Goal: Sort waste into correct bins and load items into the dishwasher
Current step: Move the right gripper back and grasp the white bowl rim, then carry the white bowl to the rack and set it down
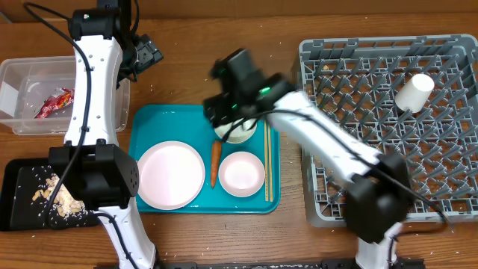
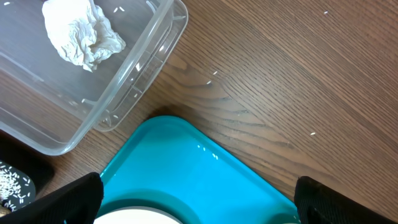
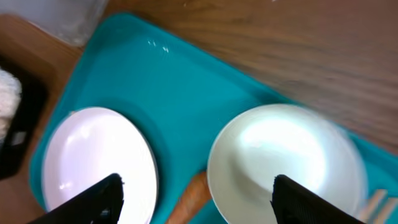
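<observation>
Pincer on the right arm [image 3: 196, 185] is hovering open and empty above the rear bowl [image 3: 286, 162] on the tray [image 3: 186, 81], seemingly lining up a rim grasp, while the left pincer [image 2: 199, 186] is idling open.

**Camera layout: one high, two low**

Overhead: fixed above the table [image 1: 224, 22], facing straight down. It sits far enough back to take in the full spread, from the clear bin [image 1: 15, 71] at the left to the dish rack [image 1: 448, 52] at the right, with the teal tray [image 1: 149, 127] in the middle.

Left wrist: close in, looking down at one rounded tray corner [image 2: 205, 180] and the near corner of the clear bin [image 2: 143, 81].

Right wrist: also close, slightly blurred, looking down on the tray floor [image 3: 186, 93], the white plate [image 3: 93, 162] and a bowl [image 3: 286, 162].

Overlap: the tray shows in all three views. The bin shows in all three views. The plate [image 1: 170, 174] shows in all three views.
</observation>
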